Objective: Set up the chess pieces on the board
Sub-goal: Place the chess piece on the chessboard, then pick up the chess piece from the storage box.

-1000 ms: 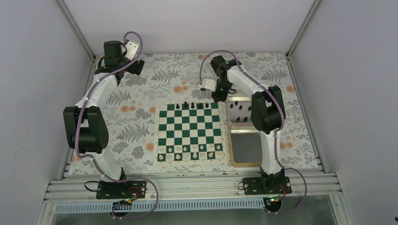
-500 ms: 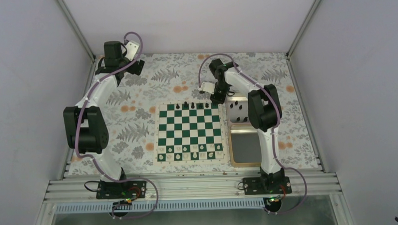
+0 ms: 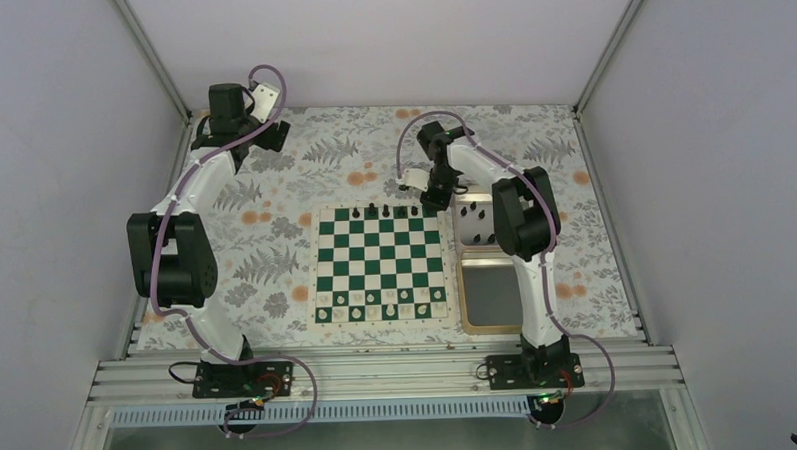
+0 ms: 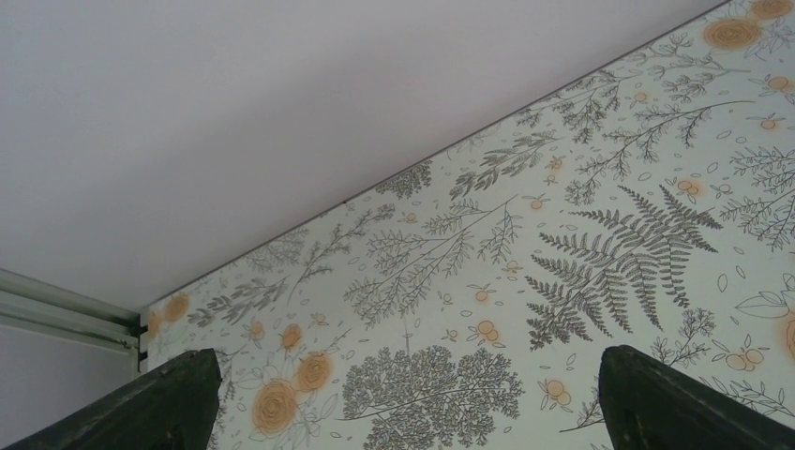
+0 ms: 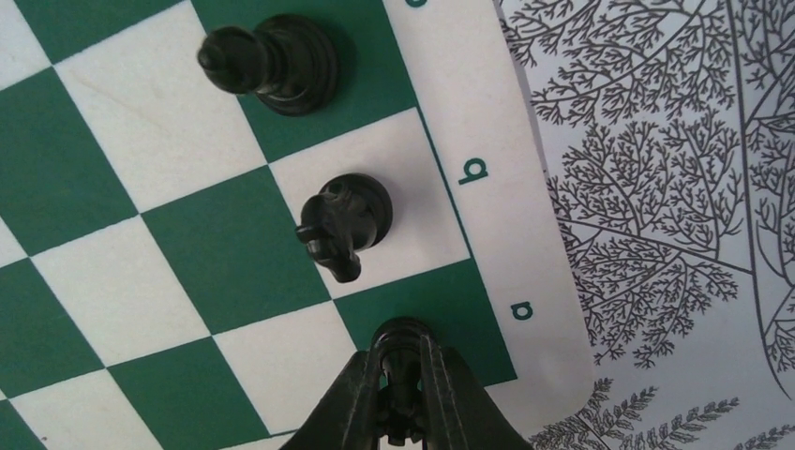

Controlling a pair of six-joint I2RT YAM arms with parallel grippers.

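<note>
The right gripper (image 5: 403, 366) is pinched tight on a black piece (image 5: 402, 334) over the board's (image 3: 380, 268) far-right corner square, the green one lettered a; a knight (image 5: 345, 220) stands on the neighbouring square; whether the held base touches the board I cannot tell; this looks like the placing step, which next calls for settling it centred and easing the jaws apart; the left gripper (image 4: 408, 398) hangs wide and empty beyond the board's far-left corner.

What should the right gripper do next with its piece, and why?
Probably lower straight down and release: the right gripper holds a black piece over the free green corner square of the board, beside the knight already standing.
</note>
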